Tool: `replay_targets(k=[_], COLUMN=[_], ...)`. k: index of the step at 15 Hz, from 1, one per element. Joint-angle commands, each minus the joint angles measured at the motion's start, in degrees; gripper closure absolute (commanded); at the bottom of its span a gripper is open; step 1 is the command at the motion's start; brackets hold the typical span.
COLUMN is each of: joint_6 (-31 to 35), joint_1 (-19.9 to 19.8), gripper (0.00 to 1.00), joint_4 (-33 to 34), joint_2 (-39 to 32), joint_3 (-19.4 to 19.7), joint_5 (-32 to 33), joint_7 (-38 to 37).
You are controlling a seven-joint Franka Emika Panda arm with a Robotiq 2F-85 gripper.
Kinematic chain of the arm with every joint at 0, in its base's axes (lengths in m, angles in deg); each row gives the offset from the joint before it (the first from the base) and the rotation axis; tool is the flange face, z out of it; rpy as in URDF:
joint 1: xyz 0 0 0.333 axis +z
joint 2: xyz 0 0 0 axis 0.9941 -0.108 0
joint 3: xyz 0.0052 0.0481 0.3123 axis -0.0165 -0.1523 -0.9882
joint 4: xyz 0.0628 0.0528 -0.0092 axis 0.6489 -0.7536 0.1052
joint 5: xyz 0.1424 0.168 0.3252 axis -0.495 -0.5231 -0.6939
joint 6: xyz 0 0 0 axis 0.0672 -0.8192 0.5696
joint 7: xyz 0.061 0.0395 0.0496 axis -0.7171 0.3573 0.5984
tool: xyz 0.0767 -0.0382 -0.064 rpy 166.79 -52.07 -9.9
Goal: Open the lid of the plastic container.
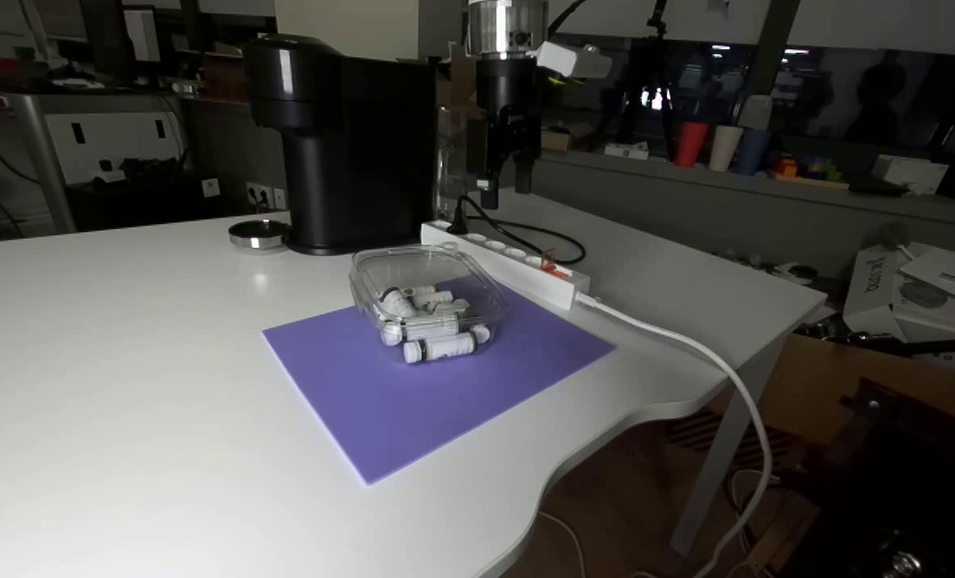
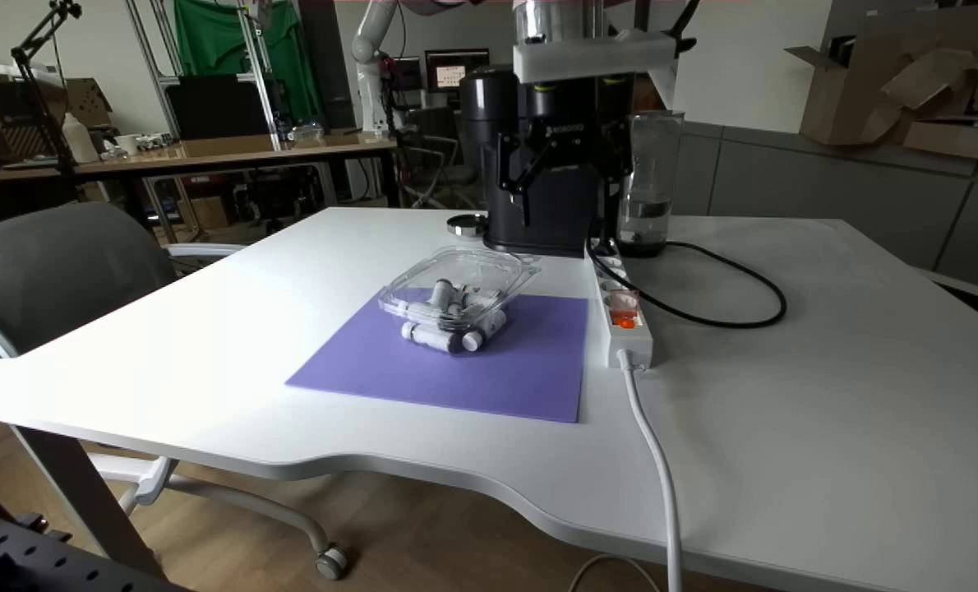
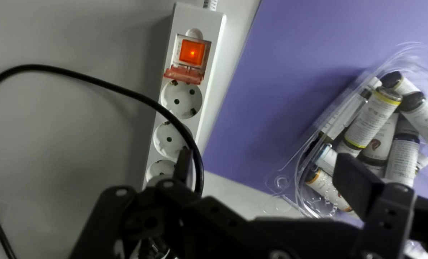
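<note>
The plastic container (image 1: 489, 309) is a clear tub on the purple mat, with several small white-labelled bottles showing through it. It also shows in an exterior view (image 2: 407, 306) and in the wrist view (image 3: 300, 180). The clear lid (image 1: 405, 258) appears to lie over the top of the tub; it also shows in an exterior view (image 2: 481, 263). Its exact edge is hard to make out. Clear corner tabs (image 3: 281, 182) stick out between my fingers in the wrist view. My gripper (image 1: 506, 193) is open and empty, above and apart from the container; it also shows in an exterior view (image 2: 567, 220) and the wrist view (image 3: 268, 172).
A white power strip (image 1: 510, 261) with a black cable (image 3: 102, 84) lies beside the purple mat (image 1: 413, 417). A tall black machine (image 1: 357, 152) stands behind the container. A shallow metal dish (image 1: 259, 235) sits beside the machine. A clear tank (image 2: 649, 181) stands behind the strip.
</note>
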Motion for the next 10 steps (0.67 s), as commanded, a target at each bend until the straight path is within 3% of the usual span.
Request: replay_targets(k=[1,4,10], joint_6=[-2.5,-3.0,-5.7], joint_1=[-1.5,-1.1,-2.2], gripper=[0.00,0.00,0.00], joint_4=[7.5,10.5,13.9], joint_2=[-5.8,-8.1,-10.7], joint_3=[-2.5,-3.5,-7.2], joint_5=[1.3,2.4,-2.0], joint_7=[4.1,5.5,6.8])
